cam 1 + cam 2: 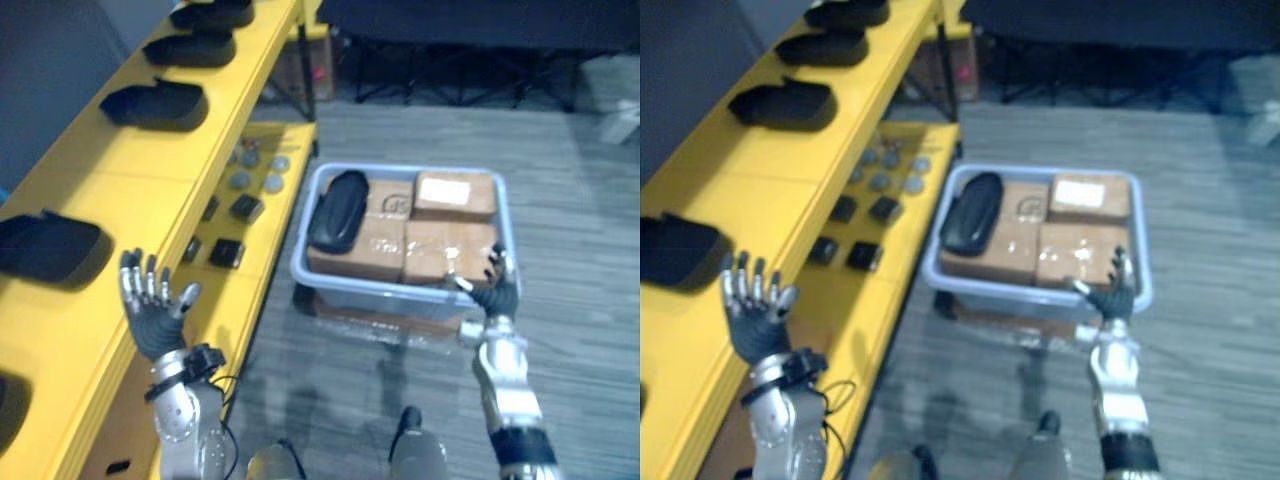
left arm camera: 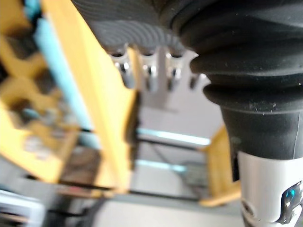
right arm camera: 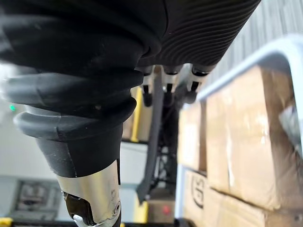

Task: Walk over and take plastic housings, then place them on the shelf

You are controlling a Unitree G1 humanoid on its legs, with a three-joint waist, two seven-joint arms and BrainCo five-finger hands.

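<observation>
A black plastic housing [image 1: 337,210] lies in the left end of a pale blue bin [image 1: 400,292], beside brown cardboard boxes [image 1: 445,240]. Several more black housings rest on the yellow shelf's top [image 1: 150,150], such as one at the near left [image 1: 45,245] and one farther back [image 1: 155,103]. My left hand [image 1: 150,305] is raised over the shelf's front edge, fingers straight and spread, holding nothing. My right hand [image 1: 493,285] hovers at the bin's near right rim, fingers relaxed and empty.
The shelf's lower level [image 1: 235,215] holds small black blocks and grey round parts. A brown box [image 1: 300,65] stands on the floor at the back, with dark table legs [image 1: 450,70] beyond. Grey plank flooring surrounds the bin.
</observation>
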